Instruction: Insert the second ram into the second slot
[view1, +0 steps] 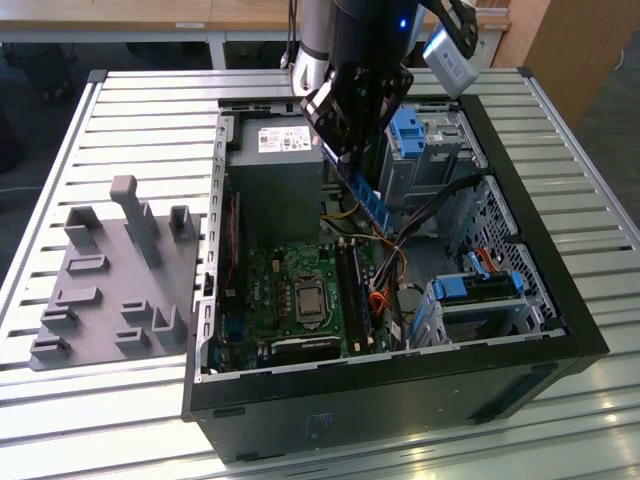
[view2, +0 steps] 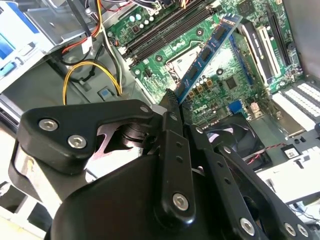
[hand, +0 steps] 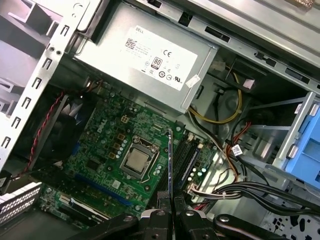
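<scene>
My gripper (view1: 345, 160) hangs over the open computer case, shut on one end of the second ram (view1: 368, 198), a thin blue stick that slants down from the fingers. In the second wrist view the ram (view2: 207, 52) reaches out from the black fingers (view2: 170, 135) above the green motherboard (view2: 220, 85). The first wrist view shows it edge-on (hand: 170, 160) above the gripper (hand: 170, 212). The long black slots (view1: 352, 285) (view2: 165, 27) (hand: 186, 155) lie beside the processor socket (view1: 308, 300), below the ram and apart from it.
The case (view1: 400, 400) lies open on a slatted metal table (view1: 100, 410). A grey power supply (view1: 275, 170) (hand: 145, 60), loose cables (view1: 400, 250) and blue drive bays (view1: 480, 285) crowd around the slots. A grey holder fixture (view1: 120, 280) stands at the exterior view's left.
</scene>
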